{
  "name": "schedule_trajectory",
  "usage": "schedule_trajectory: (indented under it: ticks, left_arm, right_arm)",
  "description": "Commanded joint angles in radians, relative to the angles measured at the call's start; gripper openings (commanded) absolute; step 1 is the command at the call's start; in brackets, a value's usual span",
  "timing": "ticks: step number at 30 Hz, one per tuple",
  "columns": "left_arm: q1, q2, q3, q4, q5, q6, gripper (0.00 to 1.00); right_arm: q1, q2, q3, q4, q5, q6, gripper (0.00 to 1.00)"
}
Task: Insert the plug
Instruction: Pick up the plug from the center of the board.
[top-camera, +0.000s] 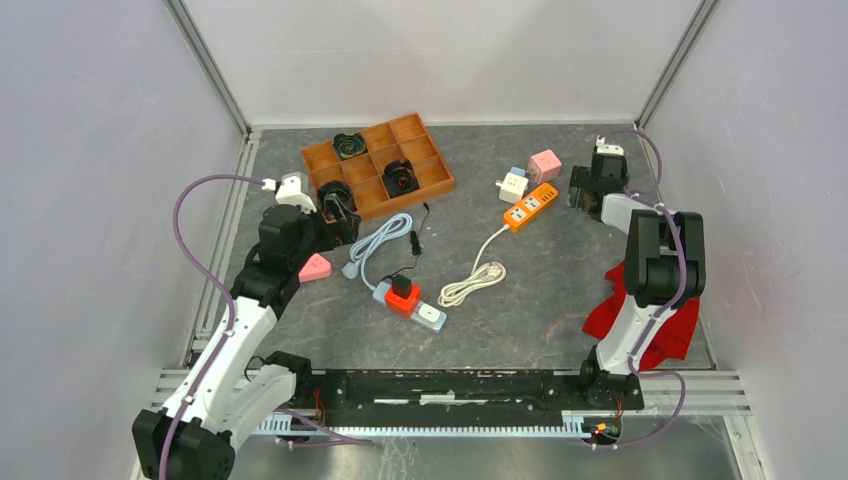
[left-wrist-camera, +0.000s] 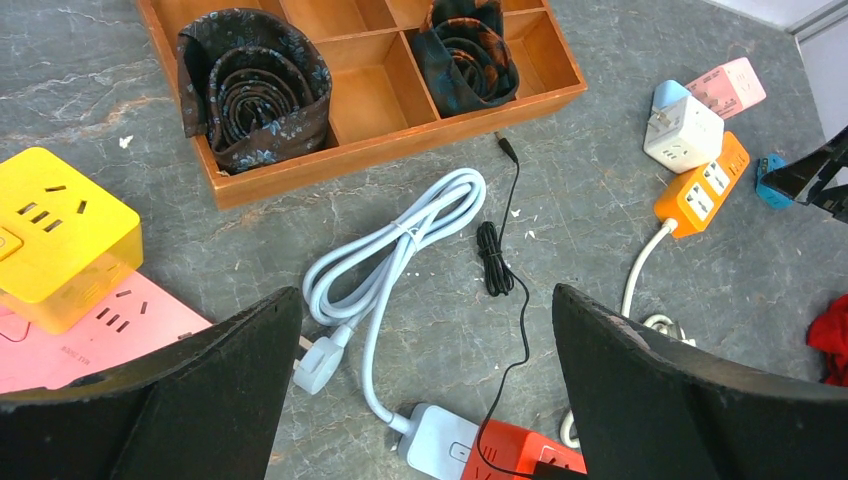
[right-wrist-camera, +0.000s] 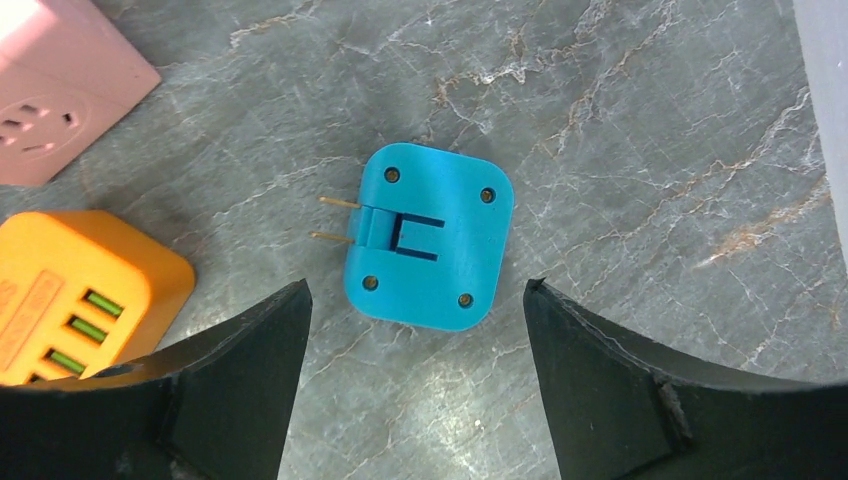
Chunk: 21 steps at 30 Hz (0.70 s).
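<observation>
A blue plug (right-wrist-camera: 428, 237) lies flat on the grey table, its two brass prongs pointing left toward the orange power strip (right-wrist-camera: 80, 300). My right gripper (right-wrist-camera: 415, 285) is open and empty, hovering just above the plug's near edge; in the top view the right gripper (top-camera: 585, 187) hides the plug. The orange strip (top-camera: 530, 207) lies to its left. My left gripper (left-wrist-camera: 425, 295) is open and empty above a light blue cable plug (left-wrist-camera: 318, 360) and a light blue strip (left-wrist-camera: 445, 440) with a red adapter (left-wrist-camera: 520, 455) in it. The left gripper (top-camera: 340, 213) is near the tray.
A wooden tray (top-camera: 430, 185) with rolled ties stands at the back. A white cube socket (top-camera: 513, 185) and a pink cube (top-camera: 544, 164) sit by the orange strip. A yellow cube (left-wrist-camera: 60, 235) and a pink socket (top-camera: 316, 267) lie left. A red cloth (top-camera: 610, 315) lies right.
</observation>
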<state>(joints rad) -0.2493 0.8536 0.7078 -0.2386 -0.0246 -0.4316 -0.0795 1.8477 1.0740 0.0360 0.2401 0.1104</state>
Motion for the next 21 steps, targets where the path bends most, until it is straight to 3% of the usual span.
schedule_trajectory:
  ticks: [1,21]
  left_arm:
    - [-0.004,-0.017,0.039,0.005,-0.014,0.037,1.00]
    - [-0.004,-0.008,0.036,0.011,-0.015,0.035,1.00]
  right_arm:
    - [-0.015,0.038,0.056,0.013,-0.004,0.002,0.83]
    - [-0.020,0.012,-0.012,0.053,-0.089,-0.020,0.56]
